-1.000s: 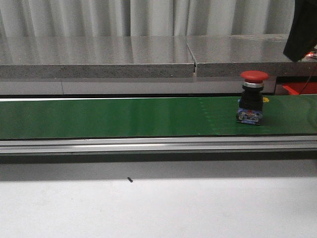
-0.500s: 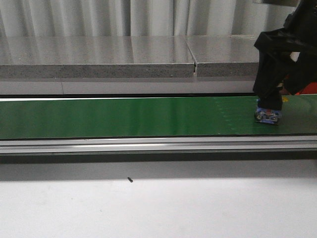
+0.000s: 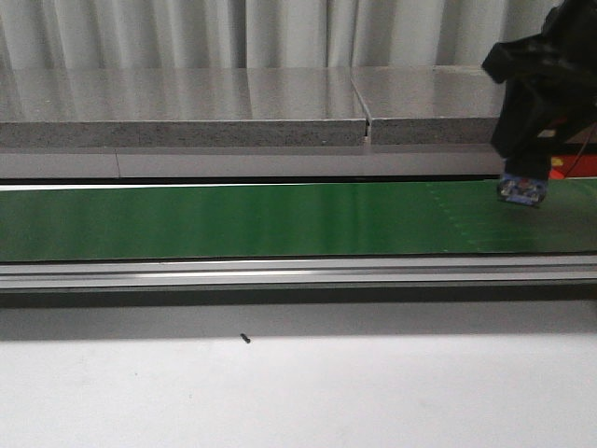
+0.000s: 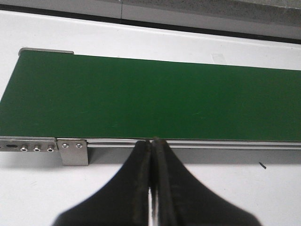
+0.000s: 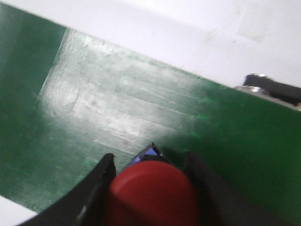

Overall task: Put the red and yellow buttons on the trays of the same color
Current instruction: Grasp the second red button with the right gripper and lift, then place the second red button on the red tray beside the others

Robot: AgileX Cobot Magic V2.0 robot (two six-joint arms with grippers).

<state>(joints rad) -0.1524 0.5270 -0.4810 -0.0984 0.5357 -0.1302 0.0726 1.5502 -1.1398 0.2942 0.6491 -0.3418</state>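
Between the right hand's fingers sits the red button.

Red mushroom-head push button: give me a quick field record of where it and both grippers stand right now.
button: red mushroom-head push button, blue base showing below the gripper in the front view
button state: lifted clear of the green conveyor belt
right gripper: shut on the button, fingers on either side of the red cap
left gripper: shut, holding nothing, near the belt's front rail
trays: not clearly in view
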